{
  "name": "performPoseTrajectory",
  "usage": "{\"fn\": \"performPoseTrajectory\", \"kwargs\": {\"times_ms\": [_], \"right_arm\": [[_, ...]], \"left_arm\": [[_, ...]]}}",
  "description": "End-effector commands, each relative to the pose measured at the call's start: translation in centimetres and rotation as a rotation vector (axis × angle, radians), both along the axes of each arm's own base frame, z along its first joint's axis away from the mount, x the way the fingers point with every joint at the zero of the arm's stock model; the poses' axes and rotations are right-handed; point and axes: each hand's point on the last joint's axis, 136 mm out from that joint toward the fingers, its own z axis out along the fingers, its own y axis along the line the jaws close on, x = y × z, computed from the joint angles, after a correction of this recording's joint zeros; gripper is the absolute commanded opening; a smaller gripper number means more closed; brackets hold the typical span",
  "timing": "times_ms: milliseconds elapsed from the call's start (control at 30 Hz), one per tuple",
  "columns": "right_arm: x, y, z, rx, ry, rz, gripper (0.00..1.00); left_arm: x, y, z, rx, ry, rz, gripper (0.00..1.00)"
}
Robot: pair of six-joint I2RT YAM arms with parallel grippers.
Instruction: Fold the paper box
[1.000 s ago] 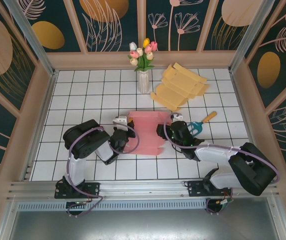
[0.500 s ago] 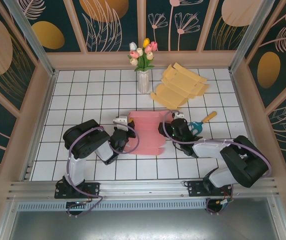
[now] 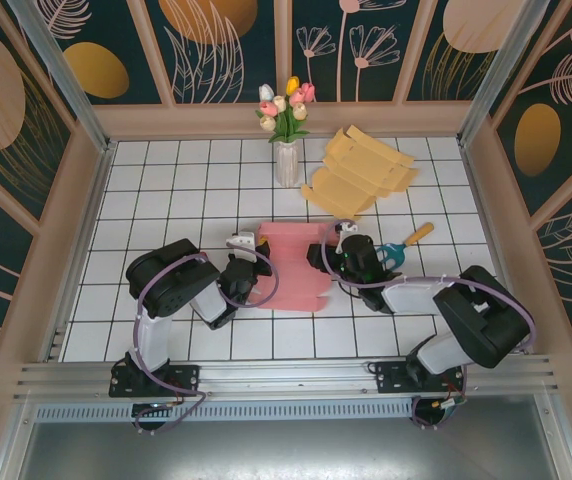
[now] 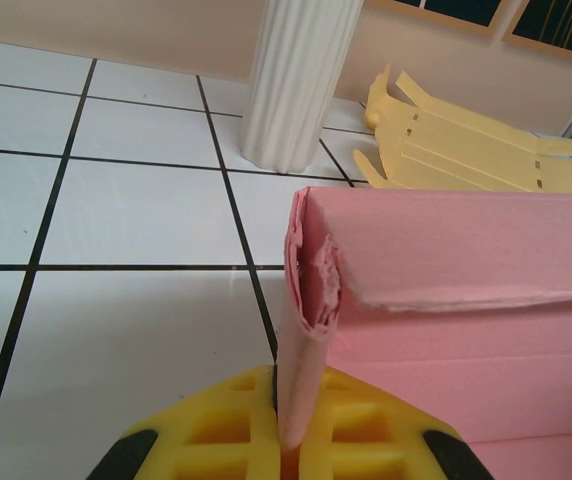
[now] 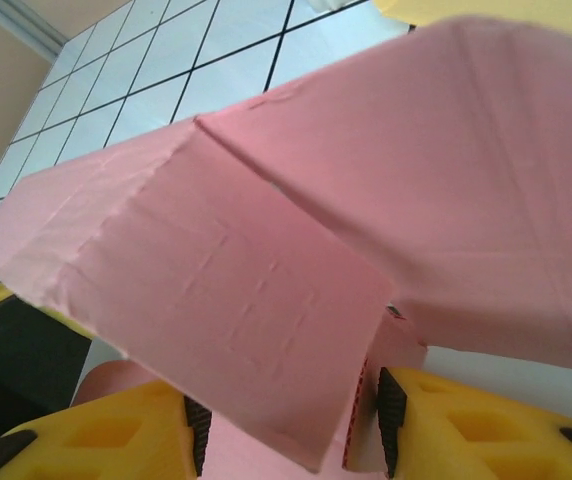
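The left gripper (image 3: 257, 263) pinches the left edge of the pink, partly folded paper box (image 3: 294, 266), which lies on the white tiled tabletop (image 3: 166, 200) between both grippers. The right gripper (image 3: 328, 256) stands spread, with the box's right flap between its jaws.

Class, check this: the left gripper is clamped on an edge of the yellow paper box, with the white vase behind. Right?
No. The left gripper is clamped on the pink paper box, not a yellow one, as the left wrist view shows; the white vase is behind.
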Motion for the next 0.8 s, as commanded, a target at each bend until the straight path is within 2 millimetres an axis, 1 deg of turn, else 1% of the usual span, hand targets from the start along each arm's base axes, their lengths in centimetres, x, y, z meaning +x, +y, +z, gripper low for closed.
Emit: {"fn": "performPoseTrajectory", "kwargs": {"times_ms": [0, 100, 200, 333, 467, 567, 767], "right_arm": [[0.3, 1.3, -0.3, 0.009, -0.004, 0.043, 0.49], [0.2, 1.7, -1.3, 0.011, 0.017, 0.055, 0.49], [0.0, 2.4, -1.4, 0.025, 0.017, 0.082, 0.49], [0.0, 2.2, -1.0, 0.008, 0.005, 0.079, 0.49], [-0.5, 1.4, -0.4, -0.013, 0.003, 0.064, 0.49], [-1.0, 0.6, 0.7, -0.034, -0.007, 0.049, 0.49], [-2.2, -2.3, 2.3, -0.122, -0.024, -0.020, 0.50]], "left_arm": [[0.2, -0.6, 0.3, -0.040, 0.001, -0.015, 0.00], [0.2, -0.7, 0.4, -0.045, 0.003, -0.016, 0.00], [0.2, -0.8, 0.3, -0.058, 0.008, -0.020, 0.00], [0.2, -0.8, -0.1, -0.052, 0.016, -0.017, 0.00], [0.3, -0.3, -0.4, -0.033, 0.020, 0.011, 0.00], [0.3, 0.2, -0.5, -0.014, 0.022, 0.031, 0.00], [0.3, 0.5, -0.5, 0.001, 0.024, 0.041, 0.00]]}}
